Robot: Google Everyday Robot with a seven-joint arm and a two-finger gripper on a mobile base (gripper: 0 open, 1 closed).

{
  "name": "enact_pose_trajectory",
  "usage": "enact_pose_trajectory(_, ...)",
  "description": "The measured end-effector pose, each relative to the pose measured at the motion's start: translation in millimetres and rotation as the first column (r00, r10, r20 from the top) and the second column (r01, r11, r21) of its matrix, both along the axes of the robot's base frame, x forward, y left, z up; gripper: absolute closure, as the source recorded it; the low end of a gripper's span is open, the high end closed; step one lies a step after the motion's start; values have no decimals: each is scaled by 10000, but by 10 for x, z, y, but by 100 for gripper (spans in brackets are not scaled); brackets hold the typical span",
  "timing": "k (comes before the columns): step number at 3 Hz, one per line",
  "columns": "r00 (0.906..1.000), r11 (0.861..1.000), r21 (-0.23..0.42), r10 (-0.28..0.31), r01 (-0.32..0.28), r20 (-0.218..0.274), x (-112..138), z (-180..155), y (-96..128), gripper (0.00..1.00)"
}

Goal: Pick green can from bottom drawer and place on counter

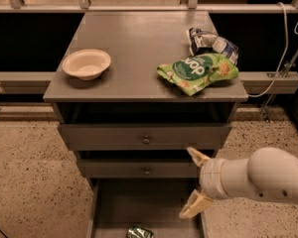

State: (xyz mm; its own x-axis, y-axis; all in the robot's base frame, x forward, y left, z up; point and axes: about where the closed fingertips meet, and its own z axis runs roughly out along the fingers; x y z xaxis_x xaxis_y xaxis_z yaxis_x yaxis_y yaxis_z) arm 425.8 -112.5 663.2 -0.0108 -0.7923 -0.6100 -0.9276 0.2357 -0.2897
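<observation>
In the single camera view, my gripper (194, 182) hangs over the right side of the bottom drawer (98, 208), just in front of the middle drawer (134, 168). Its two tan fingers (197, 155) are spread wide with nothing between them, one above the other. I judge I hold them that way so they can straddle the can once I get down to it. The bottom drawer is pulled out, so its flat grey floor is bare to me from above. The green can (140, 232) lies on that floor toward the front edge, near the middle and to the left of and below my gripper, well apart from the fingers. It seems to lie on its side, though only its top part shows at the lower edge of the view. Above the bottom drawer, the top drawer (114, 136) is shut. Higher up, the counter (139, 38) carries a pale bowl (86, 63) on the left and a green snack bag (197, 72) and a crumpled blue-and-white wrapper (211, 41) on the right. The bare middle between them looks the natural place to set the can. The next move, as I judge it, is left and down.
</observation>
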Motion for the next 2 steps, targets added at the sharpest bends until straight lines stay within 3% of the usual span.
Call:
enact_pose_trajectory(1, 9977, 9976, -236, 638, -643, -230, -48, -683, 215, 0)
enact_pose_trajectory(2, 9976, 9976, -57, 688, -688, -113, -142, -1345, 327, 0)
